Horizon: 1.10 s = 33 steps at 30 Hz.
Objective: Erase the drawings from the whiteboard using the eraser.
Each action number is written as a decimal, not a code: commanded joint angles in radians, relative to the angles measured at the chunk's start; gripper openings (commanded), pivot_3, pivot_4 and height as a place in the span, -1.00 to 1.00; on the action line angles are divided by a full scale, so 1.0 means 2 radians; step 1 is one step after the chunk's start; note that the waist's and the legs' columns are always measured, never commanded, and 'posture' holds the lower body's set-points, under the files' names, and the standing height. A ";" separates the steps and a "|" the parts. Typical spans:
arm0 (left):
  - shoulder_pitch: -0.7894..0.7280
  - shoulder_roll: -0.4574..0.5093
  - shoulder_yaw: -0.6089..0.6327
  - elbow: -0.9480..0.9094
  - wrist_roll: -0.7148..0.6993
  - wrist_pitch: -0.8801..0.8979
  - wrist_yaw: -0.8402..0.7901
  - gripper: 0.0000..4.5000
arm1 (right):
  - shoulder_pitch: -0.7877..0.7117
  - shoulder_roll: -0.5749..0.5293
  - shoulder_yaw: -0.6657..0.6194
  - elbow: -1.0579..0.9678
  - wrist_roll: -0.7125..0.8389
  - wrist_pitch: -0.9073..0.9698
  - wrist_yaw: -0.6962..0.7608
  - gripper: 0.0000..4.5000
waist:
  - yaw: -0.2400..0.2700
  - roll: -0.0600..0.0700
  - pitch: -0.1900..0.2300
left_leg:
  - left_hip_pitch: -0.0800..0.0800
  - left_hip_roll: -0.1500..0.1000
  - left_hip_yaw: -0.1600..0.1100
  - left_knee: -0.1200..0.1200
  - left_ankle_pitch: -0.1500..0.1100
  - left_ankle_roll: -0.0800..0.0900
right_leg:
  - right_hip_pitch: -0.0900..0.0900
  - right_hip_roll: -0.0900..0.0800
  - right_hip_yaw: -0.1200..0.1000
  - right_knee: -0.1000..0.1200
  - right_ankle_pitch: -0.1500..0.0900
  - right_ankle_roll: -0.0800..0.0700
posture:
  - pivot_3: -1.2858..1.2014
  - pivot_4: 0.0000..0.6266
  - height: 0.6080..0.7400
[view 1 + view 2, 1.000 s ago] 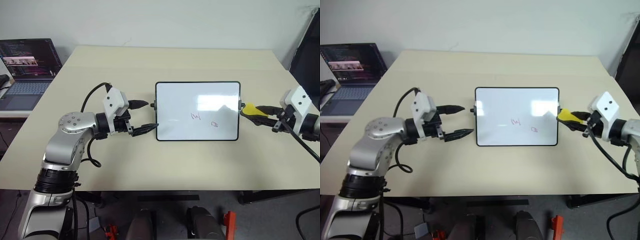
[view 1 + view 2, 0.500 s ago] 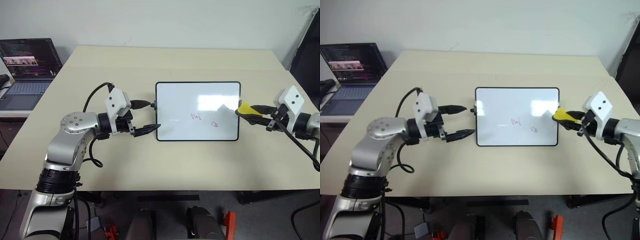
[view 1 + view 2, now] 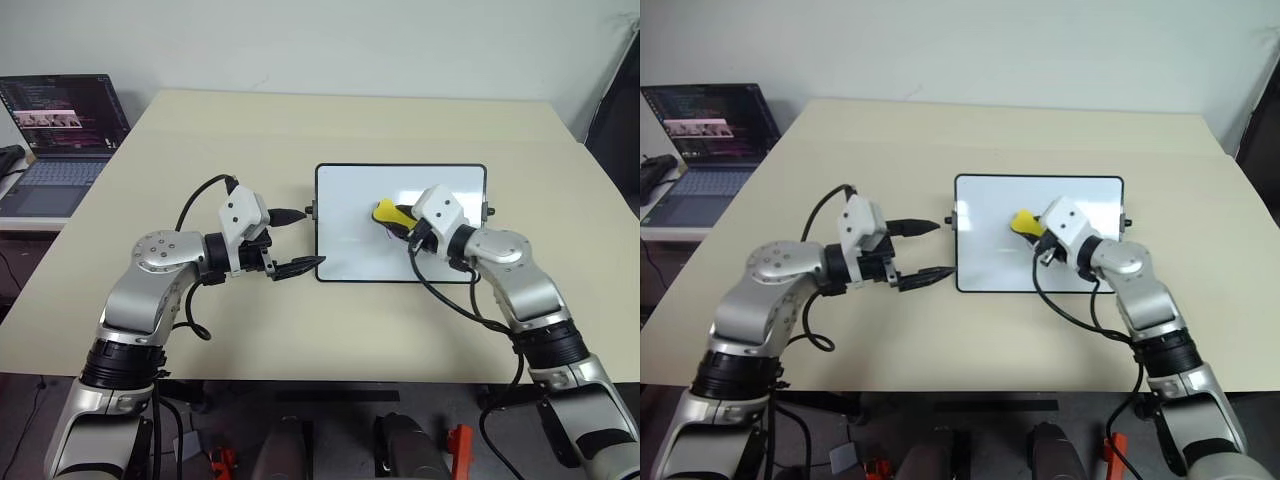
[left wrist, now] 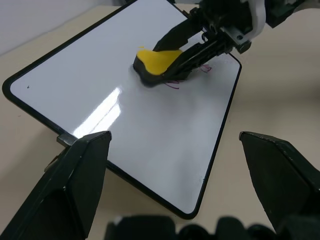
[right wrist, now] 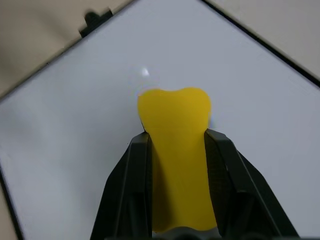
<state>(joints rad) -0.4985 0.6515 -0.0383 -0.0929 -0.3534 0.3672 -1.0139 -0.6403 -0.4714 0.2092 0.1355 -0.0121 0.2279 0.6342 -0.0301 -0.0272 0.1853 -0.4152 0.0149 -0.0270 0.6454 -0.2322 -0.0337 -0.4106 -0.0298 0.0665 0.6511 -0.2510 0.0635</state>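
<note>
I judge the wiping step is under way: my right gripper, clamped on the eraser, has it over the middle of the whiteboard, on or just beside the drawings. Next I need short strokes toward 4 o'clock, pressing flat. My left gripper stands apart at the board's 9 o'clock edge, holding nothing.

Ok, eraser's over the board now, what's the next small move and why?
Probably sweep the eraser back over the drawings. The right end effector grips it on the whiteboard, and red marks show beside it. The left end effector, open, sits at the board's edge.
</note>
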 commanded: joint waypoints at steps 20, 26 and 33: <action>-0.006 -0.004 0.005 -0.010 -0.002 -0.010 0.003 1.00 | 0.009 -0.023 0.014 0.068 -0.078 -0.064 -0.010 -0.51 | -0.013 -0.001 -0.001 | 0.010 0.001 0.001 0.001 0.002 0.000 | 0.006 0.002 0.002 0.005 0.000 0.000 | 0.03 -0.52 1.00; -0.008 -0.005 0.004 -0.008 -0.001 -0.010 0.001 1.00 | -0.018 -0.026 0.003 0.111 -0.098 -0.073 -0.056 -0.51 | -0.013 -0.001 -0.001 | 0.010 0.001 0.001 0.001 0.003 0.000 | 0.007 0.002 0.002 0.005 0.000 0.000 | 0.03 -0.52 1.00; -0.011 -0.006 0.002 -0.007 -0.001 -0.010 0.000 1.00 | 0.014 -0.031 0.023 0.068 -0.083 -0.068 -0.002 -0.51 | -0.013 -0.001 -0.001 | 0.010 0.001 0.001 0.001 0.003 0.000 | 0.007 0.002 0.002 0.005 0.000 0.000 | 0.03 -0.52 1.00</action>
<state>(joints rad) -0.4999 0.6393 -0.0411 -0.0882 -0.3518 0.3637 -1.0137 -0.6490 -0.5171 0.2353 0.2649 -0.1730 0.0562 0.5839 -0.0555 -0.0296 0.1834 -0.3959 0.0168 -0.0260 0.6462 -0.2270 -0.0334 -0.3969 -0.0260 0.0705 0.6613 -0.2510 0.0637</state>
